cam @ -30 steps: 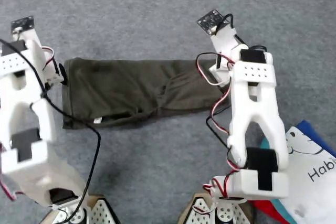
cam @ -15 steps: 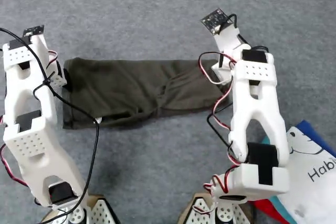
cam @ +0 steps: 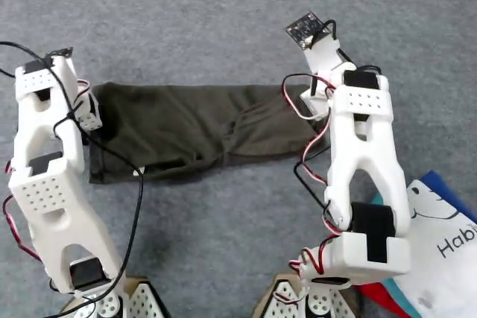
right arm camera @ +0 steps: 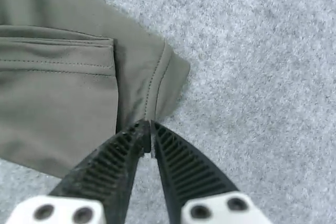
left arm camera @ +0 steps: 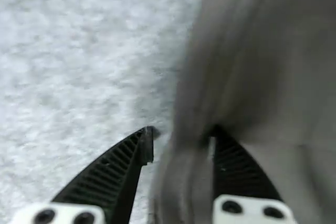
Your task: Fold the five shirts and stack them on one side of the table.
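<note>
Left gripper (left arm camera: 181, 148) is now shifted onto the left end of the olive shirt (cam: 186, 128), mid-frame, jaws spread astride the fabric. Right gripper (right arm camera: 150, 129) is kept shut and empty above the right hem. Fold already begun.

shirt (cam: 186, 128) on table (cam: 223, 27), centre, lying crosswise

You are seeing the desk (cam: 223, 27) sitting under bright, even light; the shirt (cam: 179, 128) is casting a thin, soft shadow along its near edge.
</note>
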